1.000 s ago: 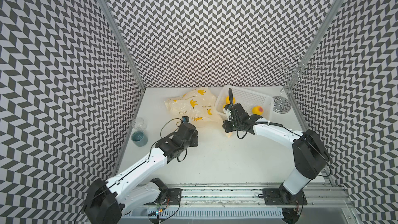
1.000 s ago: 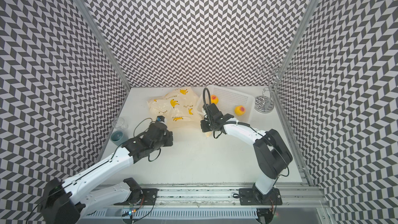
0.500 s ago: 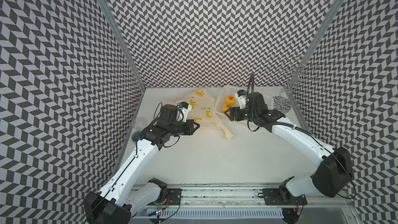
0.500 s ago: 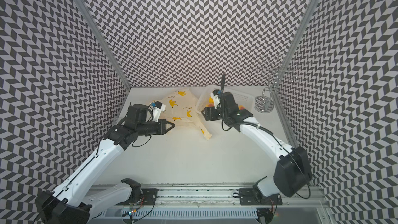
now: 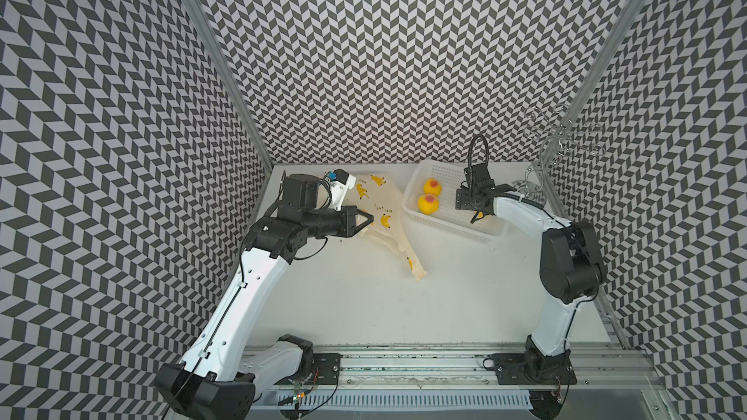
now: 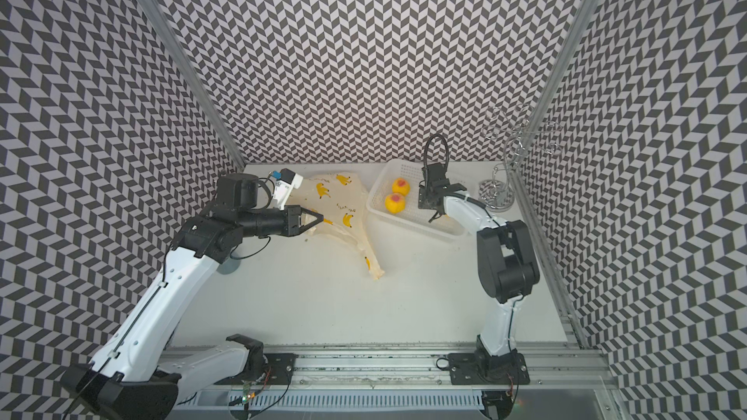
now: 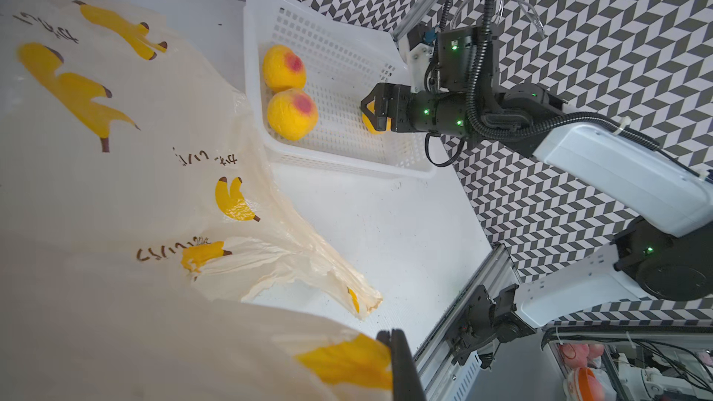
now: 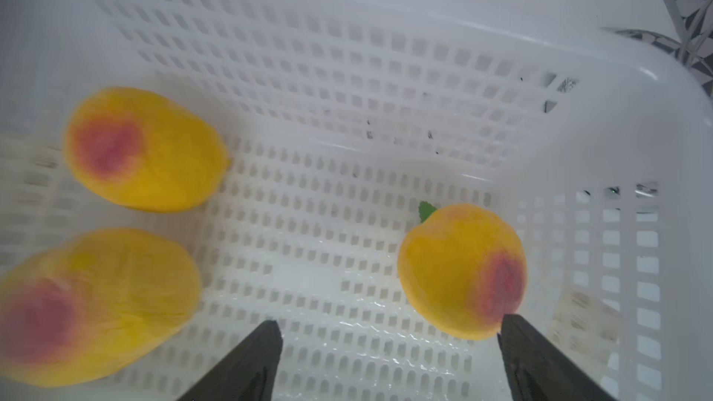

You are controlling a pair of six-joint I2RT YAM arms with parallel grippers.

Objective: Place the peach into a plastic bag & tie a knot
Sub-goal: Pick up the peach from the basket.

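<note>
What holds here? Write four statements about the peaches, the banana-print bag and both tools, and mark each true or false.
1. The white perforated basket holds three peaches. True.
2. The right tool is shut on a peach. False: its jaws stand open, gripping nothing; the peach with the leaf lies by one finger.
3. The left tool is shut on the plastic bag. True.
4. The bag's handle strips are tied in a knot. False: they lie loose and untied, one stretched out on the table.
</note>
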